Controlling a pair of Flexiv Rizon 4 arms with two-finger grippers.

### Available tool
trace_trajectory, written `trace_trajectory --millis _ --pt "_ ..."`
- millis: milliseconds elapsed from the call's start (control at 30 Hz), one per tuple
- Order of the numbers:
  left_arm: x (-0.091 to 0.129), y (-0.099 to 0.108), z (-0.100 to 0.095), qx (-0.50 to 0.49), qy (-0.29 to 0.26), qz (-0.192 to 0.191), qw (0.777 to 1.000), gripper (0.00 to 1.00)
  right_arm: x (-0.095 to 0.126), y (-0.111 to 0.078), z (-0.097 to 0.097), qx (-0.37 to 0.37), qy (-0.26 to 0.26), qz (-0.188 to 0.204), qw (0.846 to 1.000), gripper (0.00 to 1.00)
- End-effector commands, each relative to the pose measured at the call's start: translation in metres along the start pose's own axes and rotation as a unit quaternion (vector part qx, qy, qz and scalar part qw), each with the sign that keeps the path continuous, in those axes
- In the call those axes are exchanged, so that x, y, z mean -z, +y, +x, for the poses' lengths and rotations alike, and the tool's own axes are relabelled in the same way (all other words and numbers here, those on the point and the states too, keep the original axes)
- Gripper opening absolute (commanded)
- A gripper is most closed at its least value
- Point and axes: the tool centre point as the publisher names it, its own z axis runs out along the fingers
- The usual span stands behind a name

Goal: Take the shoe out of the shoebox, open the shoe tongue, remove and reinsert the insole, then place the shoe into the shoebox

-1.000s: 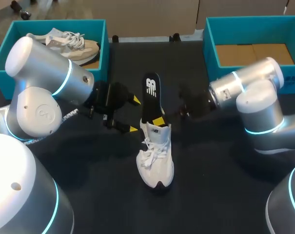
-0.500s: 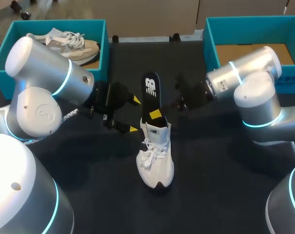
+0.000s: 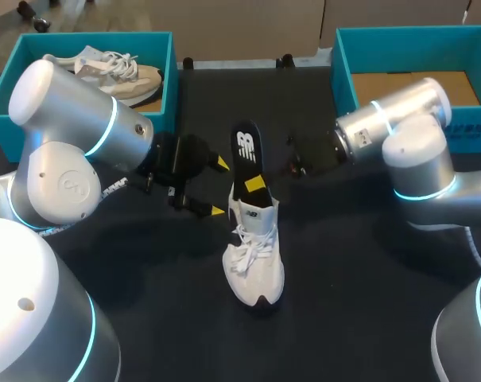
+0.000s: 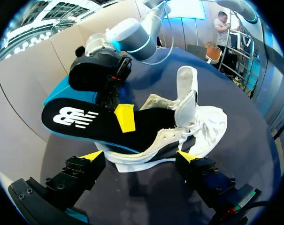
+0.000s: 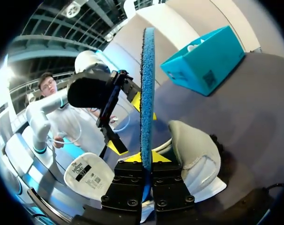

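Observation:
A white shoe (image 3: 256, 259) lies mid-table, toe toward the front, its tongue (image 4: 188, 89) pulled up. A black insole (image 3: 245, 155) with a white logo and blue underside sticks out over the heel, its front end inside the shoe. My right gripper (image 3: 256, 185) is shut on the insole near the heel; in the right wrist view the insole (image 5: 148, 89) stands edge-on between its fingertips (image 5: 157, 157). My left gripper (image 3: 219, 188) is open just left of the heel. In the left wrist view the left gripper (image 4: 138, 155) has the shoe (image 4: 179, 131) ahead of it, untouched.
A teal shoebox (image 3: 167, 79) at the back left holds a beige and white shoe (image 3: 105, 70). A second teal shoebox (image 3: 342, 68) at the back right shows a bare cardboard floor. Bare dark tabletop (image 3: 343, 270) lies right of the shoe.
My right arm has swung slightly toward the back, and its yellow fingertip has shifted a little up the insole, away from the shoe. The left arm and shoe stayed put.

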Motion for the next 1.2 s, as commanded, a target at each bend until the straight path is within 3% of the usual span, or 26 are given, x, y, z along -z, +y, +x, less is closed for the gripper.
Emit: trace_trajectory --millis 33,500,767,1200 --pt "0.000 -0.001 0.000 0.000 0.000 -0.003 1.000 1.00 -0.001 -0.007 0.003 -0.010 -0.003 0.005 1.000 0.00" --pt "0.000 -0.001 0.000 0.000 0.000 -0.003 1.000 1.00 -0.012 -0.024 0.007 -0.042 -0.004 0.017 0.999 0.01" --pt "0.000 -0.001 0.000 0.000 0.000 -0.003 1.000 1.00 -0.009 -0.007 0.007 -0.018 -0.019 0.018 1.000 0.27" --pt "0.000 -0.001 0.000 0.000 0.000 -0.003 1.000 1.00 -0.004 0.012 -0.002 0.003 -0.021 0.031 0.999 0.25"
